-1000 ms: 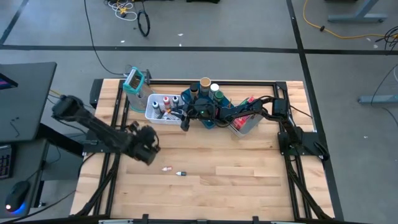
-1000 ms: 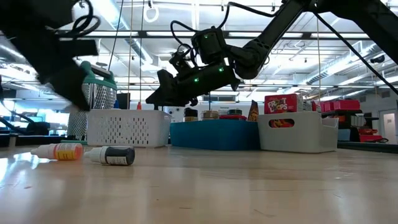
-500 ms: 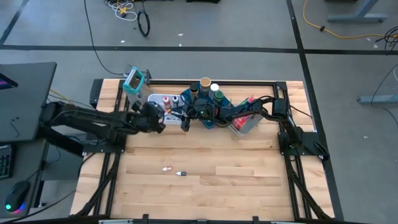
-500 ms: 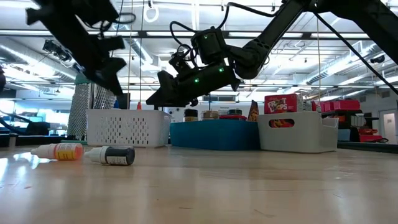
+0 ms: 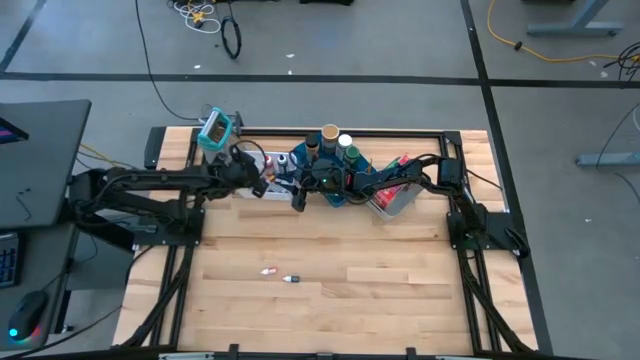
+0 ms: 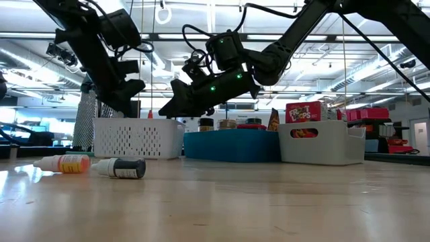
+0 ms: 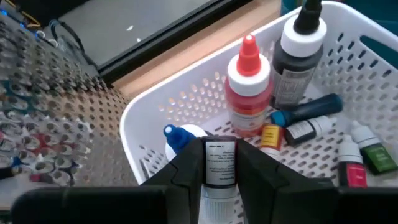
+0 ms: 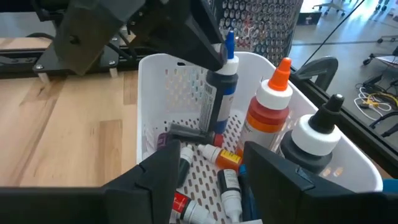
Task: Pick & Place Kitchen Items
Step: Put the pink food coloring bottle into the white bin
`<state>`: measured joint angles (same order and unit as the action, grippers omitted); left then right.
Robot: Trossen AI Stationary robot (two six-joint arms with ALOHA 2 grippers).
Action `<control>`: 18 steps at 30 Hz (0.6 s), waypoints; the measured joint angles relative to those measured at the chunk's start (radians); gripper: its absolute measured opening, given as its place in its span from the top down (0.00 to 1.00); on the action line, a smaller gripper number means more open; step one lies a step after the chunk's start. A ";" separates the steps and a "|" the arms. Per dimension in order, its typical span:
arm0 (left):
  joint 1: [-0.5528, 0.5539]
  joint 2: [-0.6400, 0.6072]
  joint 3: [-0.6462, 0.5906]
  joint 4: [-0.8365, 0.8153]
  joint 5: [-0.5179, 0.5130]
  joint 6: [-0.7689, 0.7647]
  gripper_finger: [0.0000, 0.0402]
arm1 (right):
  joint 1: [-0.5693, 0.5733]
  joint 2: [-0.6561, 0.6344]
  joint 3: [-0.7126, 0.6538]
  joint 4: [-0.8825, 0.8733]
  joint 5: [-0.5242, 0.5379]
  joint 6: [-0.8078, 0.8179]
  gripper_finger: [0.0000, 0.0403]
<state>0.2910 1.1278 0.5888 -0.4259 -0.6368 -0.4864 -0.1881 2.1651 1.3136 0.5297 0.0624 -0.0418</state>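
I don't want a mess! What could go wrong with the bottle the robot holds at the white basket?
The left gripper holds a small dark bottle cap down in the white basket; let go, it could topple onto the red-capped bottle. The open right gripper hovers close by, so the arms might bump.

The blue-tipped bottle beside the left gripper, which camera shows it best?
The right wrist view: the blue-tipped bottle stands out, upright beside the left gripper in the white basket. The left wrist view shows only its top; the high and low views hide it.
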 joint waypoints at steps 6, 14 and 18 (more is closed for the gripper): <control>0.014 0.000 0.000 0.029 -0.004 0.099 0.78 | 0.000 0.000 0.000 0.001 0.000 0.000 0.54; 0.014 0.000 0.000 0.032 0.004 0.128 0.68 | 0.000 0.000 0.000 0.001 0.000 0.000 0.54; 0.014 0.000 0.000 0.036 0.002 0.127 0.60 | 0.000 0.000 0.000 0.001 0.000 0.000 0.54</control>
<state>0.3046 1.1278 0.5888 -0.3894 -0.6350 -0.3597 -0.1883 2.1651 1.3136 0.5308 0.0624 -0.0422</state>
